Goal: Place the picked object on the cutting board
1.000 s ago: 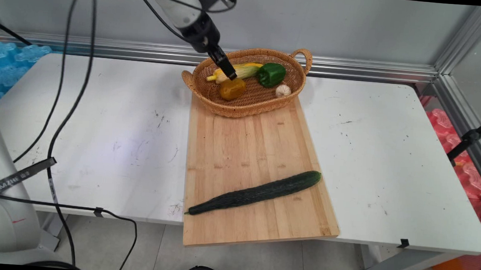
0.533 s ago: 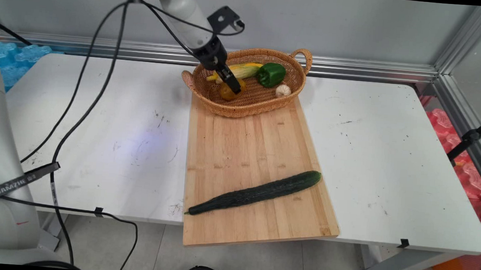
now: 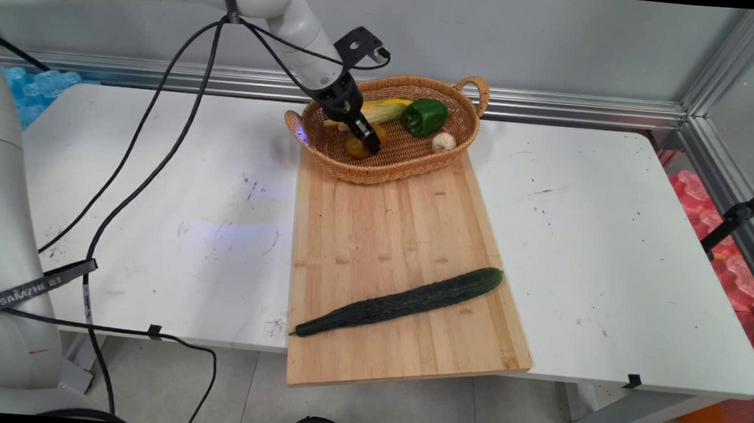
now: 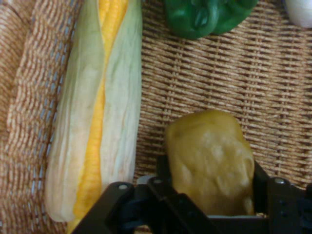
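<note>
My pincer [image 4: 209,195] sits low inside the oval woven wicker basket [image 3: 420,165], fingers part-open and straddling the lumpy yellow-brown pepper-like vegetable [image 4: 210,161]. One finger is at each flank, seemingly touching; I can't tell whether the grip is firm. The vegetable rests on the basket floor, left half. In the hand view the husked yellow corn cob [image 4: 97,107] is at 10 o'clock from it, close alongside, the green bell pepper [image 4: 204,14] at 12, and a white garlic bulb [image 3: 444,141] farther off. The basket stands at the far end of the pale wooden cutting board [image 3: 382,238]. A long dark green cucumber [image 3: 400,301] lies slantwise at 6 on the board.
</note>
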You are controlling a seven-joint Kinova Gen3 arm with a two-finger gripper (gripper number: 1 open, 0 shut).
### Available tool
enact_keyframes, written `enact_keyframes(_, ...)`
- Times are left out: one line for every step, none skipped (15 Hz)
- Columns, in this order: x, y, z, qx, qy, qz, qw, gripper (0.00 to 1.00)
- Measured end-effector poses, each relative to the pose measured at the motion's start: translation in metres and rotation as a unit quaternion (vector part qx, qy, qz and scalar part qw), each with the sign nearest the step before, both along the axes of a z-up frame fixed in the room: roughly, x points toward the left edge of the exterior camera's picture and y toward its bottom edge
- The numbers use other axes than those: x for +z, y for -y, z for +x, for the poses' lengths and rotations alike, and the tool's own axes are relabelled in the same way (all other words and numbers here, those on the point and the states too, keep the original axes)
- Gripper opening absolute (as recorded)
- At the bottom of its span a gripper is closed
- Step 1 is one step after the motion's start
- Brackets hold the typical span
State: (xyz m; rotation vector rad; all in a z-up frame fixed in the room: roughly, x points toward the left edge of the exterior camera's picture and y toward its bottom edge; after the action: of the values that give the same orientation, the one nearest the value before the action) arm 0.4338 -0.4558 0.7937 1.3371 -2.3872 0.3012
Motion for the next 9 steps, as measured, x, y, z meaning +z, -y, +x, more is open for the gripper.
enact_keyframes(0.002,0.0,0.001,-0.001,0.0,-0.001,1.0,0.0)
enact_keyframes(0.003,0.0,0.001,-0.002,-0.001,-0.002,1.0,0.0)
enact_keyframes(0.007,0.0,0.002,-0.003,-0.001,-0.004,1.0,0.0)
enact_keyframes(0.01,0.0,0.002,-0.004,-0.002,-0.006,1.0,0.0)
enact_keyframes(0.015,-0.002,0.003,-0.005,-0.004,-0.008,0.9999,0.0)
enact_keyframes(0.023,-0.003,0.003,-0.007,-0.006,-0.011,0.9999,0.0)
enact_keyframes(0.032,-0.005,0.003,-0.01,-0.008,-0.015,0.9998,0.0)
enact_keyframes(0.042,-0.007,0.002,-0.014,-0.01,-0.019,0.9997,0.0)
enact_keyframes(0.049,-0.009,0.002,-0.017,-0.011,-0.022,0.9996,0.0)
